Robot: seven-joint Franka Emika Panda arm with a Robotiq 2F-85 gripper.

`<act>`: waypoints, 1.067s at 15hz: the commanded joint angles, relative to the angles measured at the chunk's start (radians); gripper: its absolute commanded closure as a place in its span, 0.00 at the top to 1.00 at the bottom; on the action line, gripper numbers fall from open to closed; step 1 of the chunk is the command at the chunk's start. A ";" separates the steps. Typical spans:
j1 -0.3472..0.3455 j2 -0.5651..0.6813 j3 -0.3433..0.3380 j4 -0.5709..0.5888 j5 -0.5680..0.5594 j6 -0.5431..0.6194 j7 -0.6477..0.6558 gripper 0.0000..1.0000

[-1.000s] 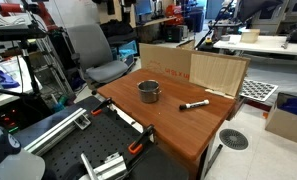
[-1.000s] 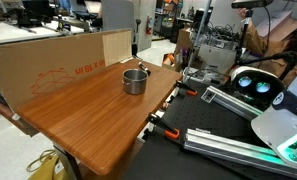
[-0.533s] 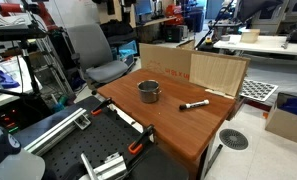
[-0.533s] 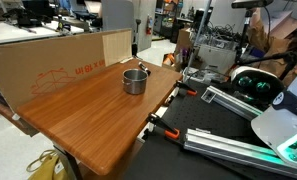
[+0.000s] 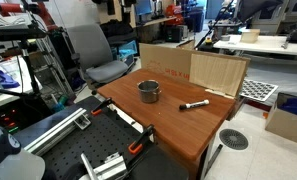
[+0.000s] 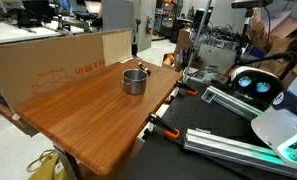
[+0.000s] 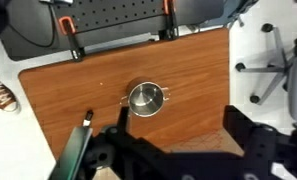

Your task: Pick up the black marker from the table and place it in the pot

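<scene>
The silver-grey pot point(image 5: 149, 91) stands near the middle of the reddish-brown table point(image 5: 168, 125); it also shows in an exterior view point(image 6: 136, 81) and in the wrist view point(image 7: 144, 98). The black marker point(image 5: 195, 104) lies flat on the table beside the pot, about a pot's width away. In the wrist view the marker point(image 7: 88, 118) shows left of the pot, partly hidden by the gripper body. My gripper point(image 7: 180, 135) hangs high above the table, open and empty, with its dark jaws wide apart. It shows near the top edge of one exterior view.
Cardboard sheets point(image 5: 188, 68) stand along the table's far edge, also in an exterior view point(image 6: 48, 60). Orange clamps point(image 7: 73, 50) grip the near edge by the black perforated base point(image 5: 98, 160). An office chair point(image 5: 93, 50) stands beside the table.
</scene>
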 commanded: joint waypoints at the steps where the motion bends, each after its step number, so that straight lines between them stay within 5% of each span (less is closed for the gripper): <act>1: -0.006 0.020 0.007 0.010 0.024 0.005 -0.005 1.00; 16: -0.076 0.358 -0.048 0.198 0.144 0.022 0.053 1.00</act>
